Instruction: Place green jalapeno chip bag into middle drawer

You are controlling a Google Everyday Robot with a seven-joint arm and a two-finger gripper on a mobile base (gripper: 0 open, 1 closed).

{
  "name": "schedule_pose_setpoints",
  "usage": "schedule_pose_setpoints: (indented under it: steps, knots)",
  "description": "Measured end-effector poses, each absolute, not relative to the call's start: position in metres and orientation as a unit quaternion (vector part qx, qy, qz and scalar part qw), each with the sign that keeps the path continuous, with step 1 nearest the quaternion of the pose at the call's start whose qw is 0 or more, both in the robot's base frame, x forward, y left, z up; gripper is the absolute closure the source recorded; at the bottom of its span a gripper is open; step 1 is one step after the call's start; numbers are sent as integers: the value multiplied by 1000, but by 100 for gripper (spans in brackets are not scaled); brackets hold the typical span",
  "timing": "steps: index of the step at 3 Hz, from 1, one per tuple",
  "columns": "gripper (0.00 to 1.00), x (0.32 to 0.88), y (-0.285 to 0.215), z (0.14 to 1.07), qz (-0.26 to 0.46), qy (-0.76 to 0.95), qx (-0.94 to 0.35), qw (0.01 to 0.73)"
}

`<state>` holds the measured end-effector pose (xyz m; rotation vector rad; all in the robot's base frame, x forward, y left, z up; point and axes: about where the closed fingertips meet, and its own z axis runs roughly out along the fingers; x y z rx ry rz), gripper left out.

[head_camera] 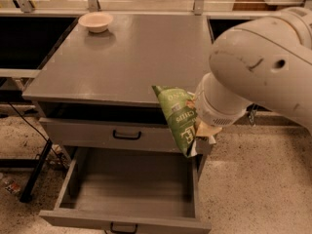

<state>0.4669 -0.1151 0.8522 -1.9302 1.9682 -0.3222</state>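
Holding one green jalapeno chip bag [178, 119] | claw [201, 128] above one open middle drawer [131, 182]

beige bowl [96, 21] at eleven o'clock on grey tabletop [131, 57]; closed drawer front [83, 130] just below; black leg [34, 172] at eight o'clock on speckled floor [253, 179].

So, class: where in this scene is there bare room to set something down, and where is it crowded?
Bare: the visible floor of the middle drawer, between its grey walls; and the tabletop from the bowl forward to its front edge. Crowded: the table's front right corner, where the gripper holds the green jalapeno chip bag.
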Motion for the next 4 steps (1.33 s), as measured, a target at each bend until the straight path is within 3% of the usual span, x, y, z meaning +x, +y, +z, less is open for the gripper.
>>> schedule_pose_setpoints:
  steps: [2,4]
  knots:
    - [100,411,-78,819,-46,590,-787,175]
    - [100,415,-68,798,-24,573,-799,178]
